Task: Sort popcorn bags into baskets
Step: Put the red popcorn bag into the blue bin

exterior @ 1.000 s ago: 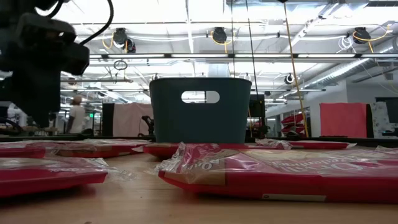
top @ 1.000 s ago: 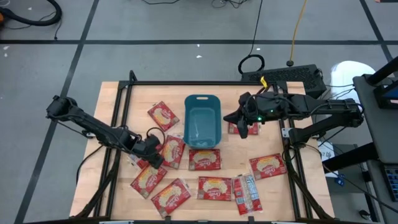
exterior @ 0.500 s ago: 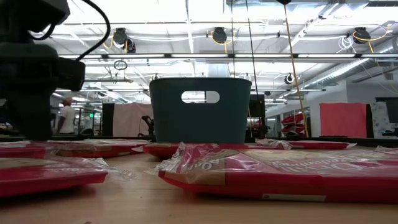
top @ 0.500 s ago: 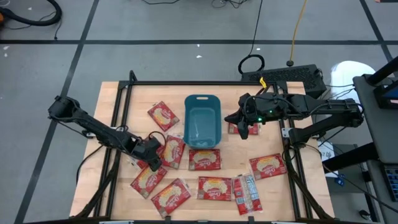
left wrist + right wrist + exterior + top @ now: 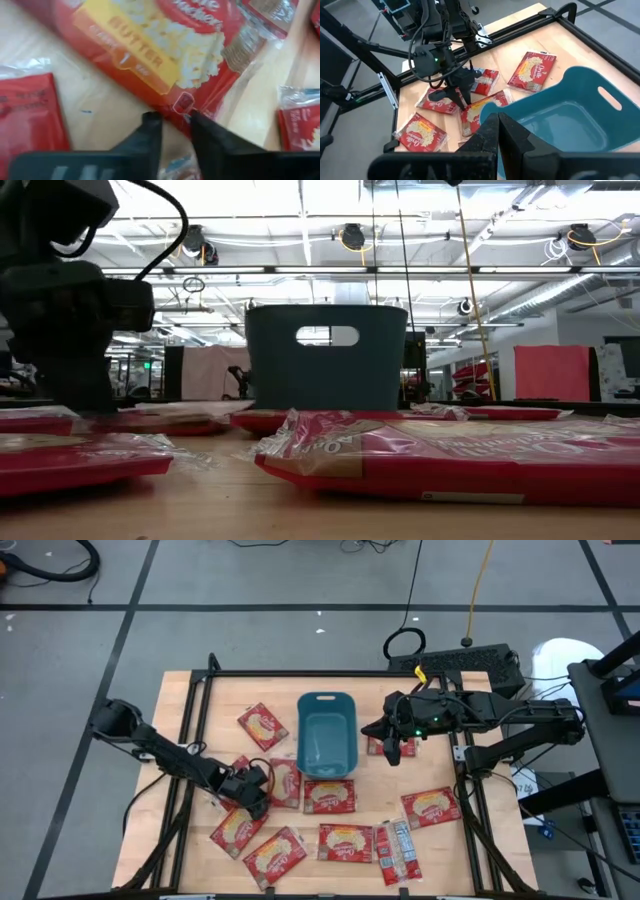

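Popcorn bag point(image 5: 150, 55) edge between left gripper point(image 5: 172, 122) jaws — seemingly pinched

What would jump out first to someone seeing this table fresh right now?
Probably the teal-blue rectangular plastic bin at the table's middle, with flat red popcorn packets scattered around it on the wood. Next, the left hand down on a red butter-popcorn packet left of the bin, fingers nearly closed at the packet's edge. The right hand waits, shut, just right of the bin.

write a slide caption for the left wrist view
Left gripper closing its fingers on the edge of a red butter popcorn bag lying on the wooden table.
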Robot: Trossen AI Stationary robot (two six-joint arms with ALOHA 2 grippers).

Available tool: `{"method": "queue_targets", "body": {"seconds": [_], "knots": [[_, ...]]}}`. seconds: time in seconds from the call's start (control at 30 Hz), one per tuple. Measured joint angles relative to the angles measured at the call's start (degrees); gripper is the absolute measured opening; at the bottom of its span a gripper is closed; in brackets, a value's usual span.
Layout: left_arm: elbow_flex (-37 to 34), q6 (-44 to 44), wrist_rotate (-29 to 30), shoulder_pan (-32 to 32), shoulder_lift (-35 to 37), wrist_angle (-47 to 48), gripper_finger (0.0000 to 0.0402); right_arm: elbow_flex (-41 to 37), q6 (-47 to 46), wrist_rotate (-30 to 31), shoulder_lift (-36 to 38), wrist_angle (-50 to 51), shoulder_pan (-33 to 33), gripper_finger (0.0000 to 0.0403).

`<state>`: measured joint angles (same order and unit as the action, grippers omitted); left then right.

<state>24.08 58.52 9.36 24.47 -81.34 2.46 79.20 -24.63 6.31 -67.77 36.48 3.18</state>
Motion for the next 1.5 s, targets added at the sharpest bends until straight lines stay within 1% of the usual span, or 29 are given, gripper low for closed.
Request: {"method": "queue_targets", "body": {"seconds": [0.07, 0.1, 0.13, 0.23, 0.37, 0.43, 0.53, 0.7, 0.87, 1.0, 1.17, 1.23, 1.37, 1.43, 1.5], "knots": [[-0.04, 0.08, 0.27, -0.11, -0.08, -0.04, 0.0034, 0.00, 0.08, -0.15, 0.00, 0.05, -0.25, 0.0000], [-0.04, 0.38, 0.37, -0.11, -0.11, -0.06, 0.0019, 0.00, 0.07, -0.17, 0.00, 0.02, -0.40, 0.0000], [-0.03, 0.50, 0.43, -0.08, -0.15, -0.08, 0.0013, 0.00, 0.07, -0.17, 0.00, 0.03, -0.55, 0.0000], [0.11, 0.45, 0.39, 0.18, 0.77, 0.25, 0.0006, 0.00, 0.07, -0.20, 0.00, 0.02, -0.59, 0.0000], [-0.02, 1.12, -0.28, 0.42, 4.47, 2.13, 0.0003, 0.00, -1.07, -0.37, 0.00, 0.04, -0.57, 0.0000], [0.70, 1.55, -0.19, 0.42, 6.89, 5.23, 0.0003, 0.00, -2.76, -0.37, 0.00, 0.08, -0.57, 0.0000], [3.38, 0.48, 1.42, 0.73, 10.49, 12.78, 0.0002, -0.02, -5.34, -0.32, 0.00, -0.14, -0.57, 0.0000], [8.82, -5.12, 6.14, 1.23, 15.78, 24.78, 0.0001, -0.02, -8.70, 1.09, -0.56, -3.16, -0.57, 0.0000], [14.29, -8.56, 10.44, 1.23, 19.31, 33.36, 0.0001, -0.04, -10.94, 1.09, -2.80, -10.27, -0.49, 0.0011], [16.44, -11.29, 11.76, 1.11, 20.68, 36.49, 0.0001, -0.04, -12.16, 0.56, -5.87, -15.06, -0.48, 0.0028], [16.48, -12.35, 11.77, 0.90, 20.92, 36.78, 0.0000, -0.04, -12.55, -3.32, -10.26, -17.44, -0.48, 0.0052], [15.92, -11.18, 11.80, 0.70, 20.37, 36.93, 0.0001, -0.04, -12.72, -5.11, -11.83, -17.79, -0.47, 0.0061], [14.00, -4.70, 11.45, -0.69, 18.90, 37.38, 0.0024, -0.04, -13.11, -6.47, -13.11, -18.32, -0.44, 0.0077], [13.49, -2.21, 11.15, -1.16, 18.14, 37.36, 0.0046, -0.04, -13.09, -6.43, -13.08, -18.31, -0.44, 0.0083], [13.29, -1.87, 11.66, -1.38, 17.34, 37.34, 0.0079, -0.04, -12.74, -6.40, -12.84, -18.27, -0.45, 0.0087]]}}
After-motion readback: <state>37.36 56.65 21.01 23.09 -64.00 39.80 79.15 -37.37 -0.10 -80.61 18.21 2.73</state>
